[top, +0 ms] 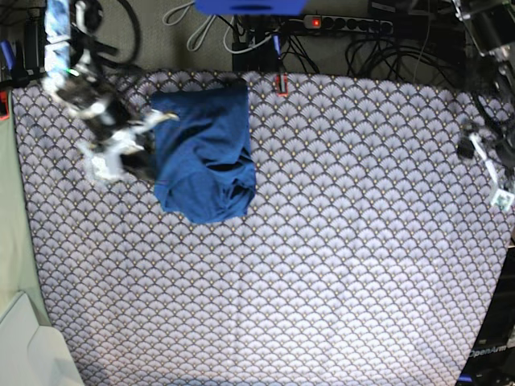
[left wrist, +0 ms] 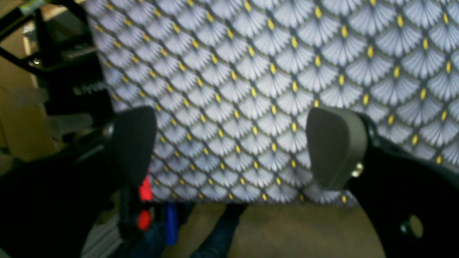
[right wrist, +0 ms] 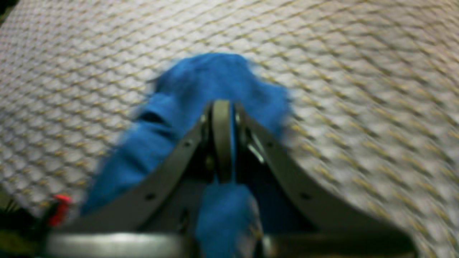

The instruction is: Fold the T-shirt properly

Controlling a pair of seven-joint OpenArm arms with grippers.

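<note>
The blue T-shirt (top: pixel 205 153) lies bunched in a rough rectangle at the back left of the patterned table cover (top: pixel 322 257). My right gripper (top: pixel 149 137) is at the shirt's left edge. In the right wrist view this gripper (right wrist: pixel 222 104) is shut and empty above the T-shirt (right wrist: pixel 200 79), and the blue cloth seen past the closed fingers lies on the table. My left gripper (top: pixel 491 173) is far off at the table's right edge. In its own view the left gripper (left wrist: pixel 235 143) is open, its fingers (left wrist: pixel 335 147) wide apart over bare patterned cover with nothing between them.
A power strip (top: pixel 346 22) and tangled cables run behind the table's far edge. A small red item (top: pixel 280 83) stands at that edge beside the shirt. A pale object (top: pixel 24 346) sits off the front left corner. The floor (left wrist: pixel 287 229) shows past the cover's edge.
</note>
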